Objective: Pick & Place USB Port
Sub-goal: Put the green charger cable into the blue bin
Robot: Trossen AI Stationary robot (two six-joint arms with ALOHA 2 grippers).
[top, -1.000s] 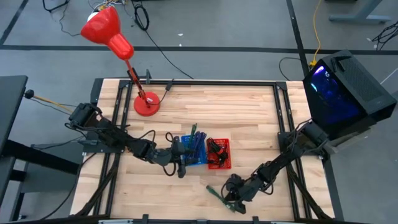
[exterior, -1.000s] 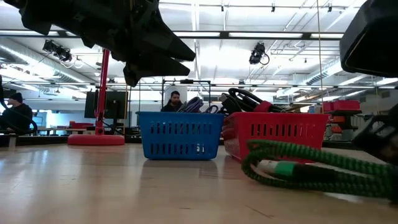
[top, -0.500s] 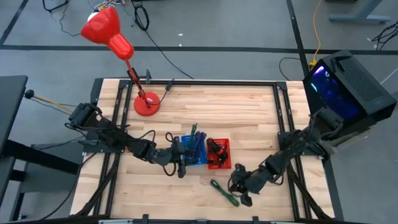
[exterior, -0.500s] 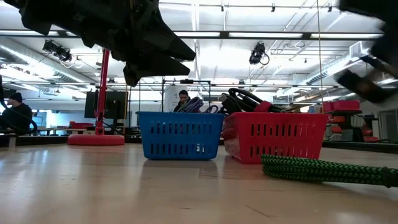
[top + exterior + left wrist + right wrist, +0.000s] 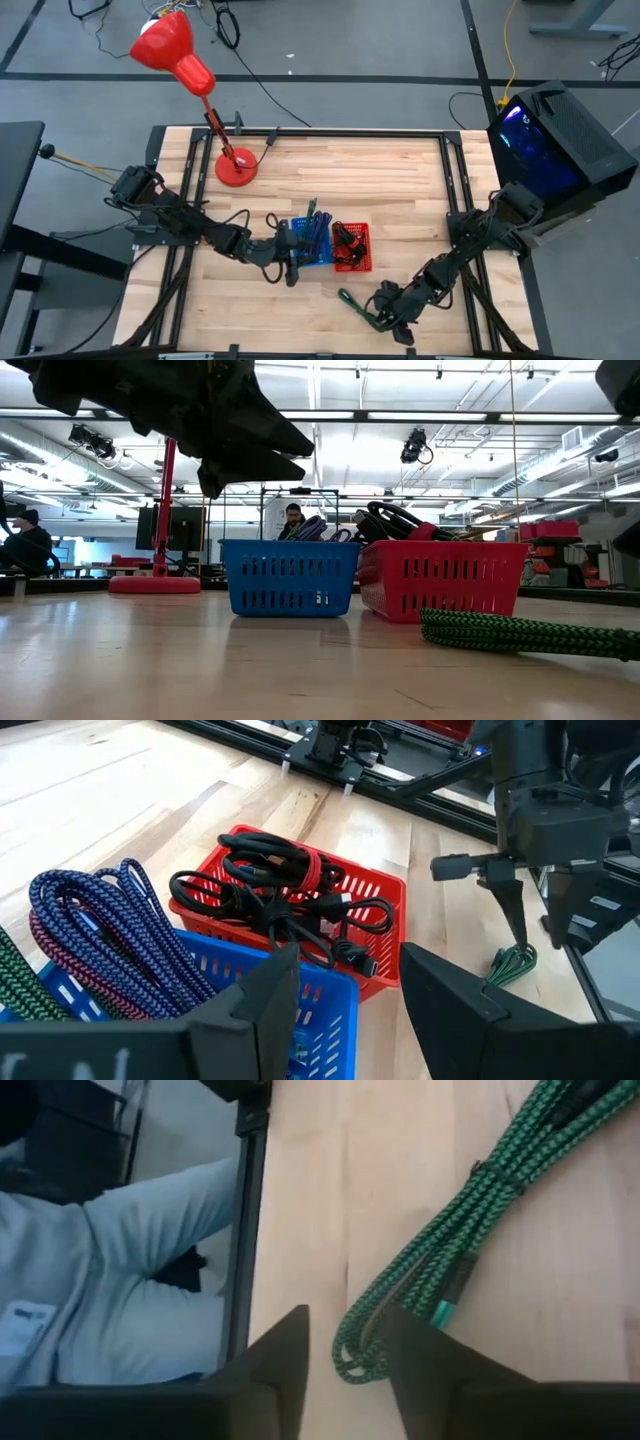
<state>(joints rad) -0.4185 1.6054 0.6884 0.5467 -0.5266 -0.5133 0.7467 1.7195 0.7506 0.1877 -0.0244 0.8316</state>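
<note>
Right gripper (image 5: 345,1355), fingers parted, hovers over the limp, dark green braided USB cable (image 5: 440,1270); grasp its bundled middle.

There are two baskets (one blue basket (image 5: 312,243), one red basket (image 5: 351,247)), two green cables (image 5: 356,305) and one red lamp (image 5: 190,70).

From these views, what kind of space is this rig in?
Probably a robotics lab or workshop in an open industrial hall. The low view shows a high ceiling with exposed trusses and strip lights; a person at a monitor sits far behind; a lit computer tower stands beside the light wooden table.
</note>
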